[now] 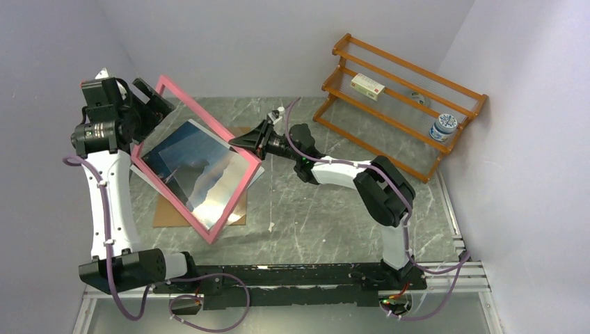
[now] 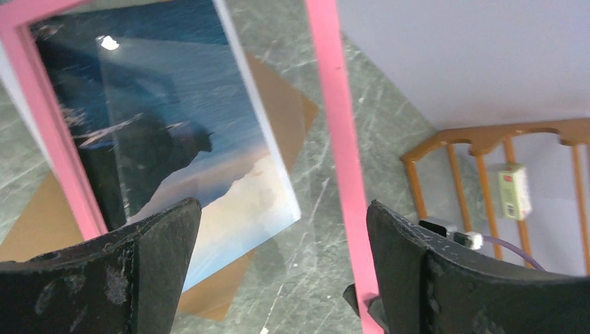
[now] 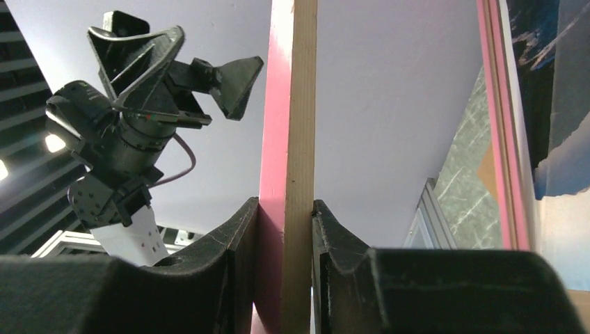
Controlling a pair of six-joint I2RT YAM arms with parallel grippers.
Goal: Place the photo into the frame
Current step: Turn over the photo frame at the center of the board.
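right gripper (image 3: 286, 212) is pinched tight on the far-right rail of the big thin frame (image 1: 209, 117), pink front and wood back, propping it up tilted. left gripper (image 1: 154, 97) hangs at its far-left corner, fingers spread wide on nothing. the blue sea-and-cliffs paper photo (image 1: 209, 174) lies flat underneath on a brown backing board (image 1: 170, 212) by the left edge of the grey marble table (image 1: 313, 216), long axis running far to near. right arm's closer to it imo.

Backing board (image 1: 167, 212), near the bench's left edge, mostly buried under the photo (image 1: 202, 163) and the frame (image 1: 237, 202), and only brown corners peek out! In the left wrist view the frame's pink bars run off top and bottom. Over at the far right corner, on the rack (image 1: 410, 68), the small box (image 1: 368, 86) and jar (image 1: 443, 127) carry labels too small to read (red print on the box, perhaps).
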